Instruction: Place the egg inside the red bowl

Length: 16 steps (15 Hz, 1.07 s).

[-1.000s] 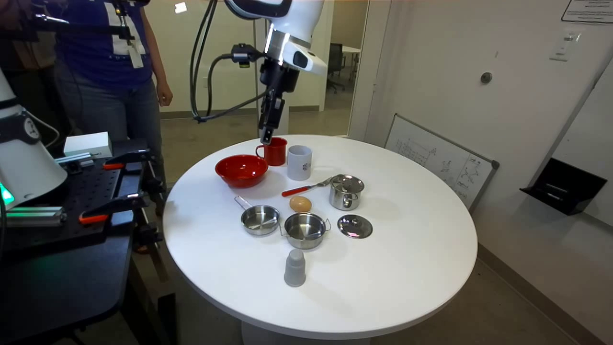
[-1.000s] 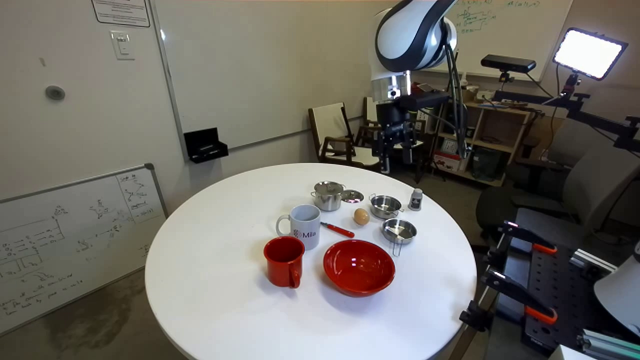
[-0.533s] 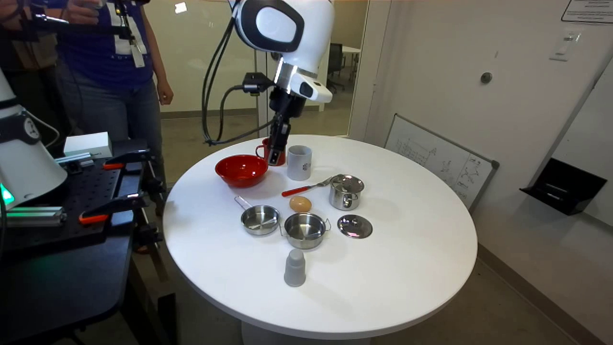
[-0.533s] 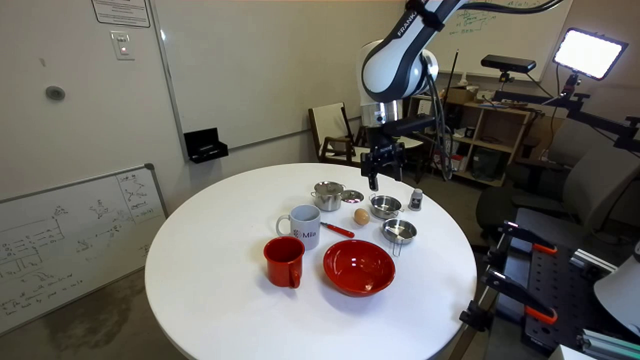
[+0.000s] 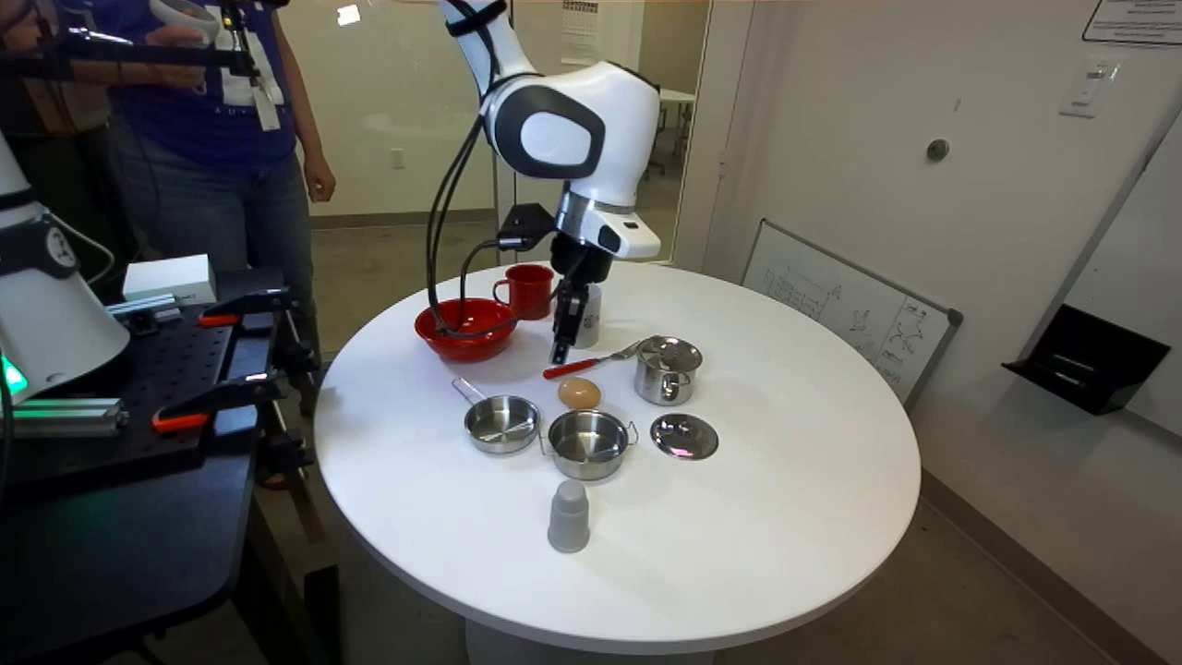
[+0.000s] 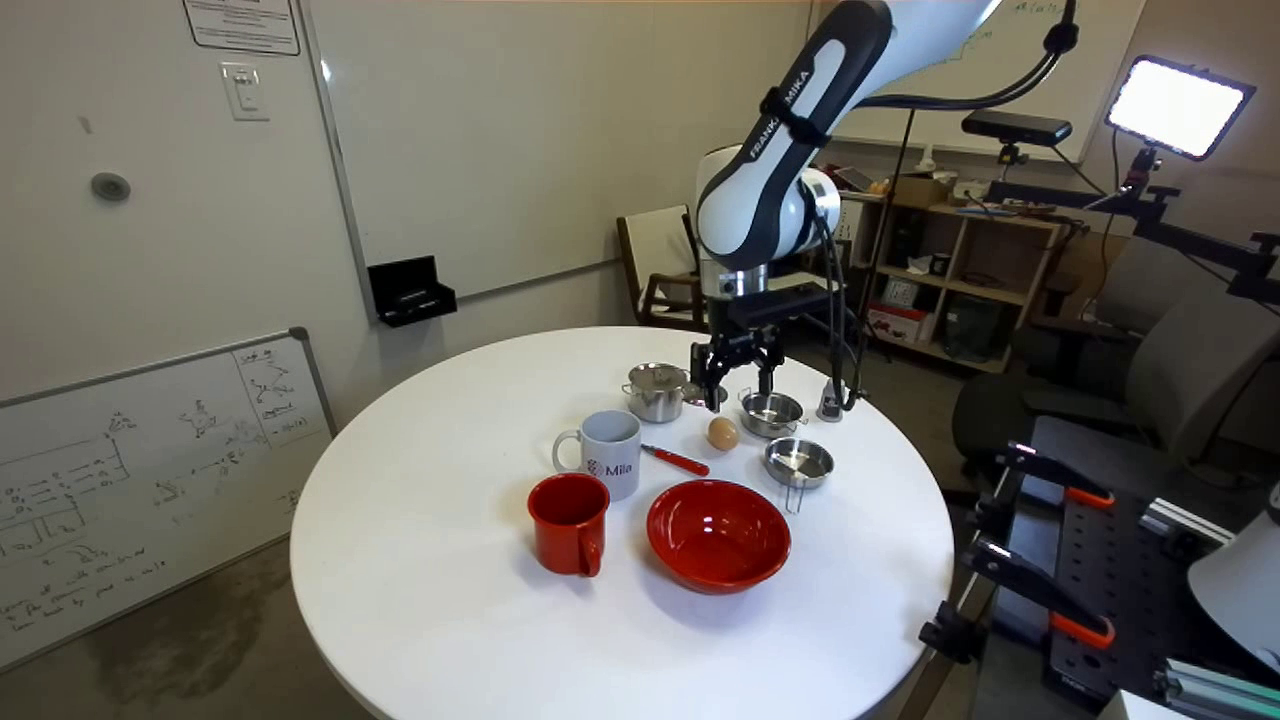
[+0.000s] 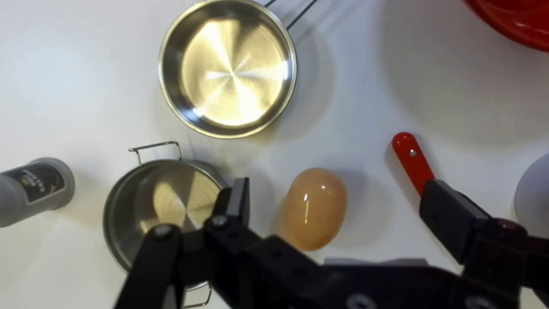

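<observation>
One round white worktop (image 6: pixel 430 620), the biggest item. Next size down, gripper (image 6: pixel 738 398): hanging above it, pointing down, fingers spread apart. Glossy red bowl (image 6: pixel 718 540) follows; clock directions run from it, in an exterior view. Red mug (image 6: pixel 568 525) at 9 o'clock, just beside. White Mila mug (image 6: pixel 612 455) at 10 o'clock. Tall metal pot (image 6: pixel 656 403) at 11. Shallow two-handled pot (image 6: pixel 771 416) at 1. Small wire-handled frying pan (image 6: pixel 799 463) between 1 and 2. Smallest: tan egg (image 6: pixel 722 434), on the worktop at 12, near the shallow pot, between the gripper's fingers in the wrist view, touching neither.
</observation>
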Motion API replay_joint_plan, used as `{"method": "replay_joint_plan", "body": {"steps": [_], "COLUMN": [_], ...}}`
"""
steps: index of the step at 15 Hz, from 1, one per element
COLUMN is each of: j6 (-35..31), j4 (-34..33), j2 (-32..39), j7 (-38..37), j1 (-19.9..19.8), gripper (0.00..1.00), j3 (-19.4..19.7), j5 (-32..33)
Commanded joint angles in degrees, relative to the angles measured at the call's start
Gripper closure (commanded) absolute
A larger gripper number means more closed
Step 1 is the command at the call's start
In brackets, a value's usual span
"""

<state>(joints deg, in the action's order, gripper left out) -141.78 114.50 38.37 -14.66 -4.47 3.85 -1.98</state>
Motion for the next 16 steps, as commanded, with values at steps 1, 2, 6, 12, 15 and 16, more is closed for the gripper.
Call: {"method": "replay_joint_plan", "body": {"steps": [1,2,6,12,15,16], "j6": [-1.76,-2.02,-2.18,-2.42,-2.36,-2.33], "j4": [-4.88,-5.69,-8.33,-10.88,-11.52,-11.65], "j2": [5.01,5.97,8.78,11.90,12.79,13.02], "j7": [-0.91,-0.97,-1.28,-2.54,-3.49,-3.70], "j1": [0.59,0.66,0.66,0.91,1.26,1.35], "gripper": [0.00,0.00,0.00,0.00,0.00,0.00], "j3": [0.54,0.58,0.55,0.62,0.90,0.97], "j5": [-2.89,-3.30,-4.89,-6.46,-6.50,-6.47]}}
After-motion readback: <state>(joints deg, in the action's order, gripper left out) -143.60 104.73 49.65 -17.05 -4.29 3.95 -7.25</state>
